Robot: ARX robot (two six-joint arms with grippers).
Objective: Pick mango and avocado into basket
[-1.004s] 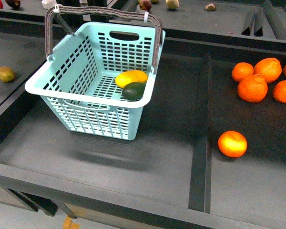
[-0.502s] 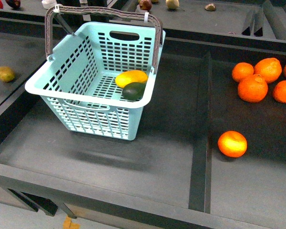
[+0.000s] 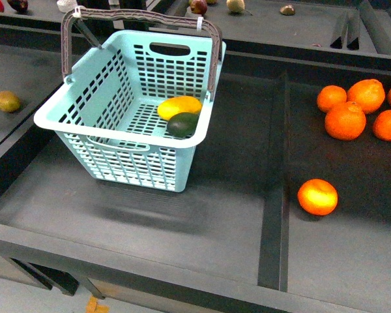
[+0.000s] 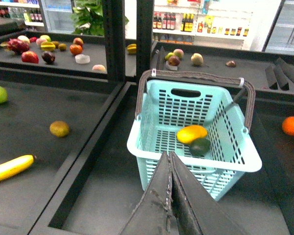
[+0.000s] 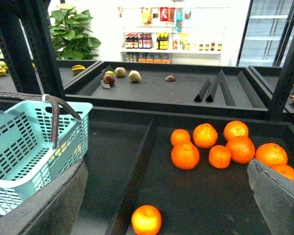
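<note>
No text is showing clearly enough to read in any view. The bottles (image 5: 147, 41) on the far shop shelves (image 5: 170, 51) are carrying labels, and packets (image 5: 162, 13) are hanging above them, but the print is coming out far too small and blurred. The basket (image 3: 78, 124) is showing no lettering or brand mark.

The dark display tray (image 3: 202, 215) is being occupied by the basket (image 3: 85, 120), which is sitting just ahead of the left gripper (image 4: 170, 161). A lone orange (image 5: 146, 220) is being carried in the neighbouring compartment, ahead of the right gripper (image 5: 166, 196), with a cluster of oranges (image 5: 220, 144) lying beyond it.
</note>
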